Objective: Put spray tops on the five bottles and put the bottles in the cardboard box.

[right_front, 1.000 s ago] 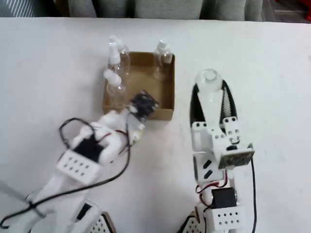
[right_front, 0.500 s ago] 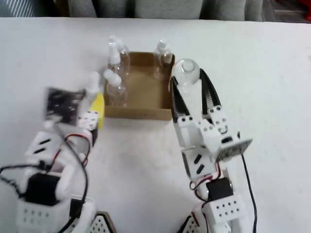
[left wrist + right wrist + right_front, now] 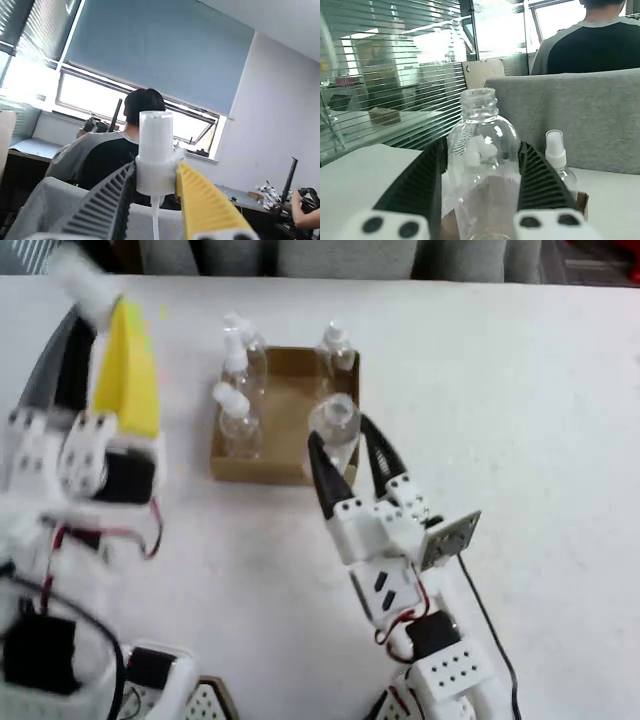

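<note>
The left hand (image 3: 95,302), with one yellow finger and one black finger, is raised over the far left part of the white surface (image 3: 520,390). It is well apart from the shallow brown cardboard box (image 3: 260,470). It grips a white plastic spray top (image 3: 155,150) by the collar, with the two ribbed fingers closed narrowly on either side. The round nozzle head stands above the fingertips, and the thin dip tube hangs down between them. In the high view, the spray top is a white blur at the tips of this hand.

The right hand (image 3: 338,435), with two black fingers, holds a clear plastic bottle with an open neck (image 3: 335,420) upright. One finger presses against each side of the bottle's body. This open bottle is at the near right corner of the box and overlaps the box wall as seen from above. Whether its base rests on the box floor cannot be told.

Clear bottles already fitted with white spray tops stand in the box. One capped bottle (image 3: 335,348) is in the far right corner, just beyond the held bottle. A second capped bottle (image 3: 230,415) stands along the left wall near its middle. A third capped bottle (image 3: 240,352) is at the far left corner, where two spray heads show close together. The exact count there is unclear.
</note>
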